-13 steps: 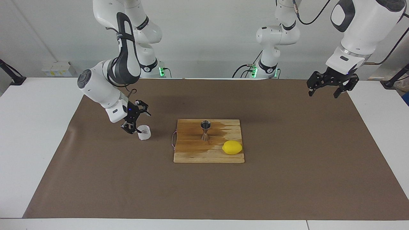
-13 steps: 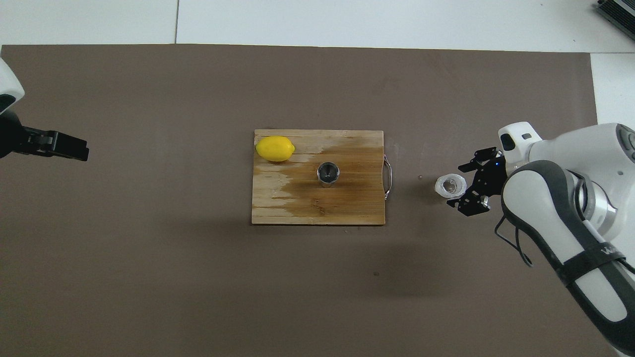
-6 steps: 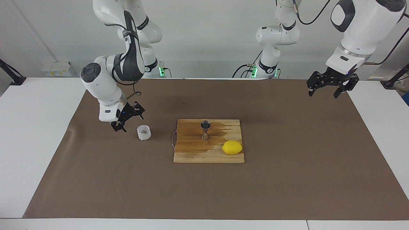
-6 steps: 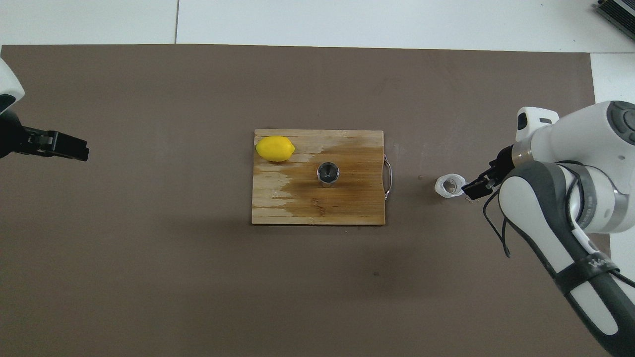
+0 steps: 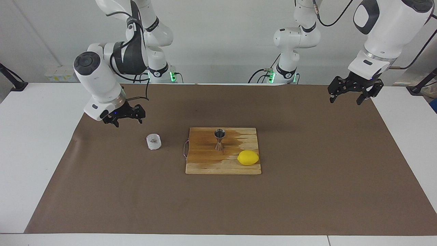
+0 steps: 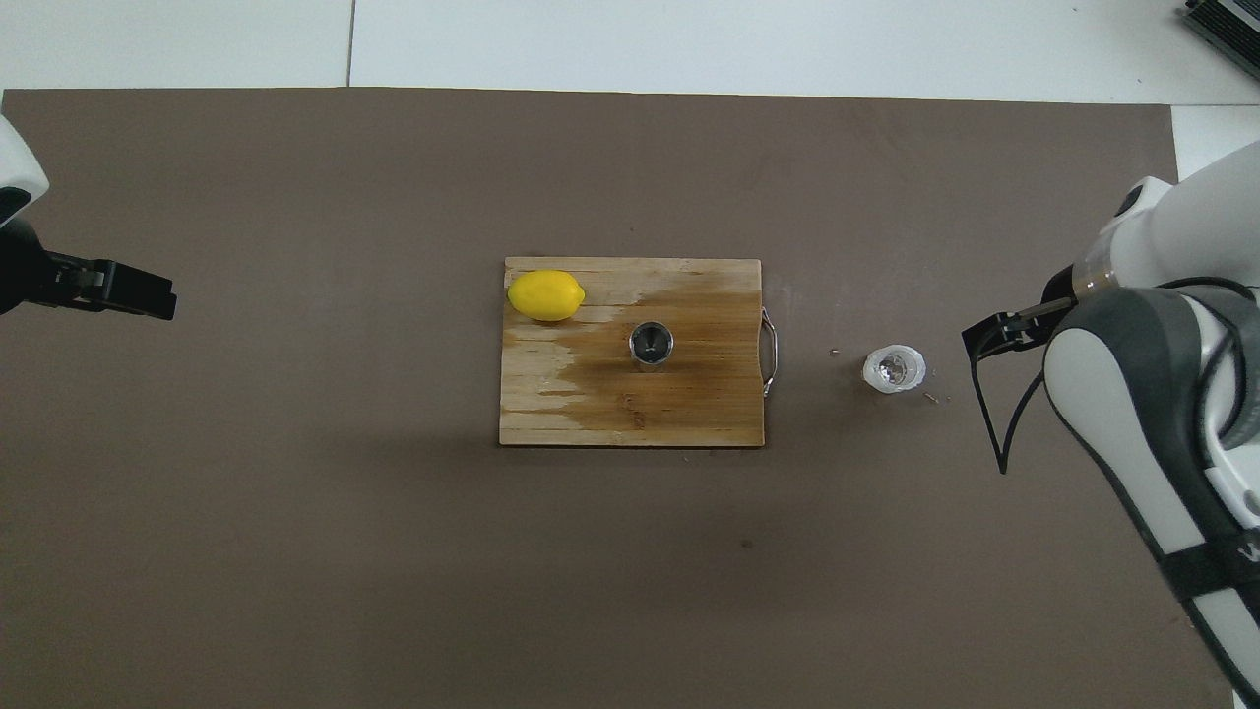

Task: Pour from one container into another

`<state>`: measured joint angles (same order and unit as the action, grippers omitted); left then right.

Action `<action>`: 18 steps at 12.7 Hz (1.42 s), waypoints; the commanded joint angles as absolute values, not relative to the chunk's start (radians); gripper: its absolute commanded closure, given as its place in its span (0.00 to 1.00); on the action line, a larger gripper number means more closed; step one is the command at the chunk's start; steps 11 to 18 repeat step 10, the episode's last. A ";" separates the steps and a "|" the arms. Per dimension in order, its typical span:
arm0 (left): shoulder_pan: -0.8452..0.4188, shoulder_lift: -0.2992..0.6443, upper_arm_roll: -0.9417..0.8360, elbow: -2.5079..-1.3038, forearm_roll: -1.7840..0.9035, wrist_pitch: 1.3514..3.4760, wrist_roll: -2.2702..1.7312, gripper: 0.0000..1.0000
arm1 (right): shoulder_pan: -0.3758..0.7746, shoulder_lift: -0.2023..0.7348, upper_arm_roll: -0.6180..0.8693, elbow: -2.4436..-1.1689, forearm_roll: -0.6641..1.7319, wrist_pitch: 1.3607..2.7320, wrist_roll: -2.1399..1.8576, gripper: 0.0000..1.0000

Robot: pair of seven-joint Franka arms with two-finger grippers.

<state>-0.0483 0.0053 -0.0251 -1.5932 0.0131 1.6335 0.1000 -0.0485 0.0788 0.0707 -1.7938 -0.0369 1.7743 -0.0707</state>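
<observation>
The small clear cup (image 5: pixel 153 141) stands upright on the brown mat, apart from the board, toward the right arm's end; it also shows in the overhead view (image 6: pixel 894 368). The steel jigger (image 5: pixel 219 139) stands upright in the middle of the wooden board (image 5: pixel 205 165), seen from above as a round rim (image 6: pixel 651 345). My right gripper (image 5: pixel 125 118) is open and empty, raised over the mat beside the cup, not touching it; it shows from above with much of its arm. My left gripper (image 5: pixel 351 96) is open and empty, waiting over the mat's edge at the left arm's end (image 6: pixel 148 295).
A yellow lemon (image 5: pixel 248 157) lies on the board's corner farther from the robots, toward the left arm's end (image 6: pixel 546 294). The board (image 6: pixel 551 418) has a wire handle on the cup's side. A brown mat (image 5: pixel 307 191) covers the white table.
My right gripper has drawn back from the clear cup, rising and moving toward the right arm's end. The cup stays standing where it was. The left arm has not moved.
</observation>
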 commanded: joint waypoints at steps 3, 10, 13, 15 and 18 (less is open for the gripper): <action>-0.058 -0.015 -0.017 -1.612 0.021 1.625 0.091 0.00 | -0.061 -0.006 0.077 -1.707 -0.041 1.625 0.090 0.00; -0.058 -0.015 -0.017 -1.612 0.021 1.624 0.091 0.00 | -0.054 -0.032 0.077 -1.717 -0.023 1.649 0.084 0.00; -0.058 -0.015 -0.017 -1.612 0.021 1.624 0.091 0.00 | -0.054 -0.032 0.077 -1.717 -0.023 1.649 0.084 0.00; -0.058 -0.015 -0.017 -1.612 0.021 1.624 0.091 0.00 | -0.054 -0.032 0.077 -1.717 -0.023 1.649 0.084 0.00; -0.058 -0.015 -0.017 -1.612 0.021 1.624 0.091 0.00 | -0.054 -0.032 0.077 -1.717 -0.023 1.649 0.084 0.00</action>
